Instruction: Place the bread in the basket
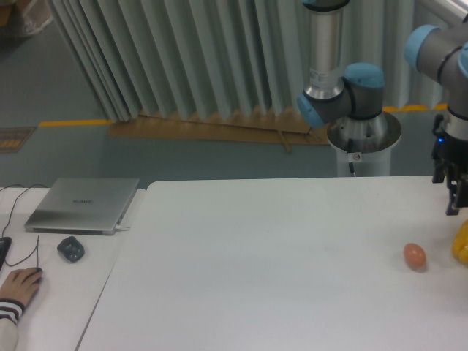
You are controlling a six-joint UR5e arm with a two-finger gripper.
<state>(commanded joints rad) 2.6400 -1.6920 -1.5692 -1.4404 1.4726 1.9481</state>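
The bread and the basket are out of view. My gripper point(458, 207) hangs at the far right edge of the camera view, pointing down well above the white table point(278, 292). The frame edge cuts it off, but both dark fingers show, spread open. Directly below it lies a bright yellow thing point(461, 243), also cut by the edge. A small smooth brown egg point(414, 256) rests on the table to the left of the gripper and lower in the frame.
The arm's base pedestal point(363, 142) stands behind the table's far edge. On a side table at left are a shut silver laptop point(82, 205), a dark mouse point(71, 249) and a person's hand point(18, 285).
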